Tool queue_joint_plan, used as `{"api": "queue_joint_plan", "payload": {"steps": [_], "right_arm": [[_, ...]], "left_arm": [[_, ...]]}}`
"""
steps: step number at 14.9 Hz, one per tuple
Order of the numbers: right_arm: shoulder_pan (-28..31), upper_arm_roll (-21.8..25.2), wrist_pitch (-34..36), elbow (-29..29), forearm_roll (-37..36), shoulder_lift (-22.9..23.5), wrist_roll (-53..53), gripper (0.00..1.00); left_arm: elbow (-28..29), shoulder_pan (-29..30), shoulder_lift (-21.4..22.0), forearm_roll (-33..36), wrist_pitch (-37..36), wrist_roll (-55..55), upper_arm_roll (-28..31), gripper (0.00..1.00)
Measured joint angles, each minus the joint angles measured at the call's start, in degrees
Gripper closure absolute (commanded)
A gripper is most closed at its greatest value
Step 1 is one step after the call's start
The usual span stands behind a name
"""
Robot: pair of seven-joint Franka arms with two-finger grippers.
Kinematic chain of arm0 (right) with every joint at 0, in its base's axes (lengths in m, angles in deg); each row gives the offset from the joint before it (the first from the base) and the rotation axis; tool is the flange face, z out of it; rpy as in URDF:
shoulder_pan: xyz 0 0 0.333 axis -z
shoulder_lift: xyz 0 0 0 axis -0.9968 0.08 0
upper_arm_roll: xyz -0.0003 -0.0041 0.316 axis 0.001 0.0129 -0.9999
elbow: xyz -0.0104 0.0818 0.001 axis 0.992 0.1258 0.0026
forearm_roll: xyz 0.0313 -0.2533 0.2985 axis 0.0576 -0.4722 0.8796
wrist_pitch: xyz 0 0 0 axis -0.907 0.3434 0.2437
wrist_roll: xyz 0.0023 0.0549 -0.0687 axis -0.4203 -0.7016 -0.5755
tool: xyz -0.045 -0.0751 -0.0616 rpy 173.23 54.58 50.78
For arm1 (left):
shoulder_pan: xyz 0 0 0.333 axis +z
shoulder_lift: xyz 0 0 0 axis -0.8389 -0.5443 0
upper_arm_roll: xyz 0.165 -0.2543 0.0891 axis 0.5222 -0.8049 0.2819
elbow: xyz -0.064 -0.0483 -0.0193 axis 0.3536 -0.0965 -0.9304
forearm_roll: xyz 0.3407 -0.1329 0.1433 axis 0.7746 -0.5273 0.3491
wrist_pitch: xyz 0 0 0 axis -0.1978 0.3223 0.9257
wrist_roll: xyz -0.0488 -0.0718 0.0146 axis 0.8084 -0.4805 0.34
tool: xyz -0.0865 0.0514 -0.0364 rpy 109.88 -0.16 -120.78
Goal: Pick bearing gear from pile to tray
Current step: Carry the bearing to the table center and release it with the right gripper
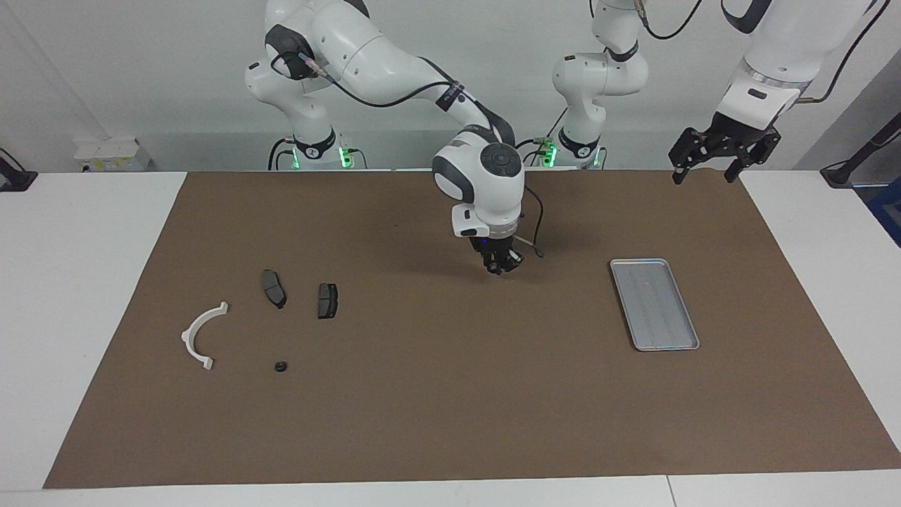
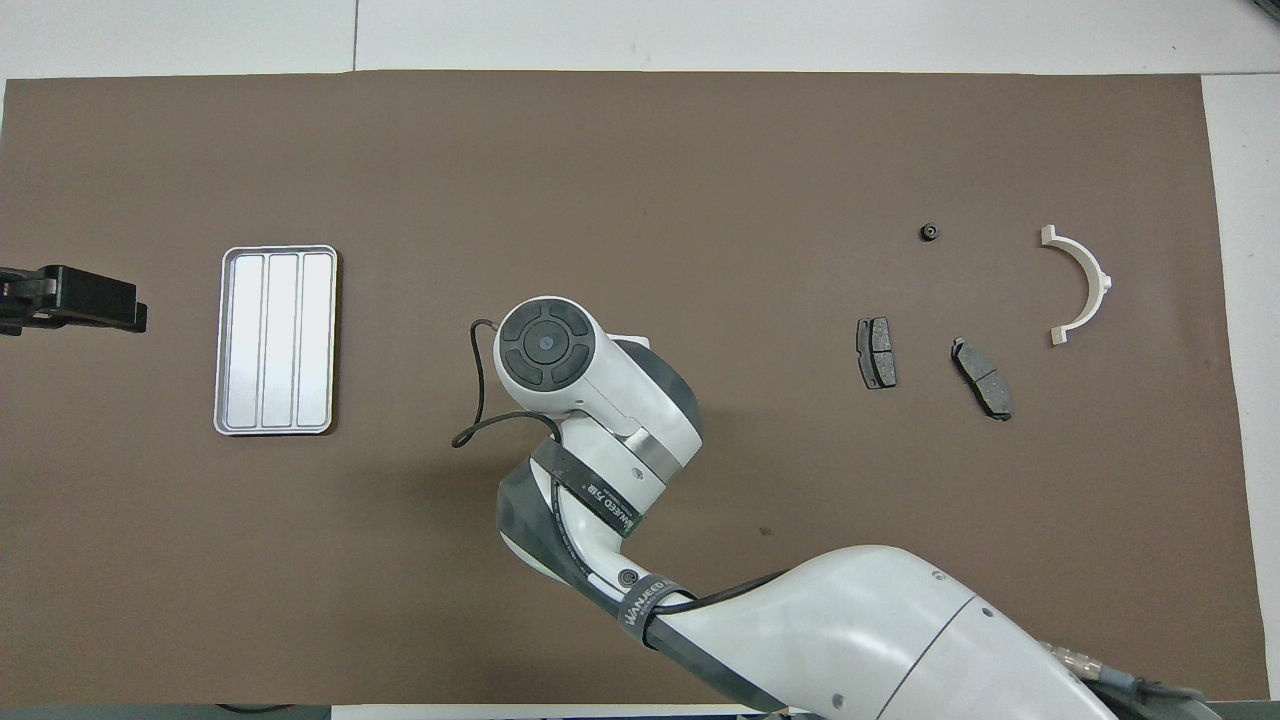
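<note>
- R gripper point(image 1: 501, 267): centre of the facing view, a bit above mid-height. It points down, low over the brown mat point(image 1: 450, 408), between the pile and the tray. Can't tell if it's closed or carrying anything. In the overhead view the arm's own wrist hides it.
- R arm comes in from the upper left of the facing view and from the bottom right of the overhead view.
- L gripper point(image 1: 725, 158): upper right of the facing view, up in the air over the mat's corner, fingers apart, nothing between them. It shows at the left edge of the overhead view point(image 2: 70, 300). This arm waits.
- Tray point(image 1: 637, 261): right of centre in the facing view, left in the overhead view point(image 2: 275, 340). Flat on the mat, ribbed floor, well apart from both grippers.
- Pile: left part of the facing view, right part of the overhead view, all on the mat.
  - White arc point(image 1: 188, 334) point(image 2: 1098, 280), nearest the mat's edge.
  - Two dark brake pads point(image 1: 273, 289) point(image 1: 327, 301), side by side, not touching. Overhead: point(image 2: 982, 378) point(image 2: 876, 352).
  - Small black round piece point(image 1: 279, 367) point(image 2: 929, 232), alone, below the pads in the facing view and above them in the overhead view.
</note>
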Motion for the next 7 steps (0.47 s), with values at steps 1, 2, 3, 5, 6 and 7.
{"api": "queue_joint_plan", "payload": {"steps": [1,2,3,5,6,7], "right_arm": [[0.1,0.1,-0.4,0.0,-0.1,0.4,0.0,1.00],[0.1,0.2,-0.7,-0.1,-0.1,0.5,0.0,1.00],[0.2,0.3,-1.6,-0.5,-0.1,0.5,0.0,1.00],[0.3,0.3,-4.2,-2.1,-0.1,0.5,0.0,1.00],[0.4,0.4,-5.2,-3.1,-0.1,0.5,0.0,1.00],[0.4,0.4,-5.9,-3.8,-0.2,0.5,0.0,1.00]], "left_arm": [[0.0,0.0,0.0,0.0,0.0,0.0,0.0,0.00],[0.0,0.0,0.0,0.0,0.0,0.0,0.0,0.00],[0.0,0.0,0.0,0.0,0.0,0.0,0.0,0.00],[0.0,0.0,0.0,0.0,0.2,0.0,-0.1,0.00],[0.0,0.0,0.0,0.0,0.3,0.0,-0.3,0.00],[0.0,0.0,0.0,0.0,0.2,0.0,-0.5,0.00]]}}
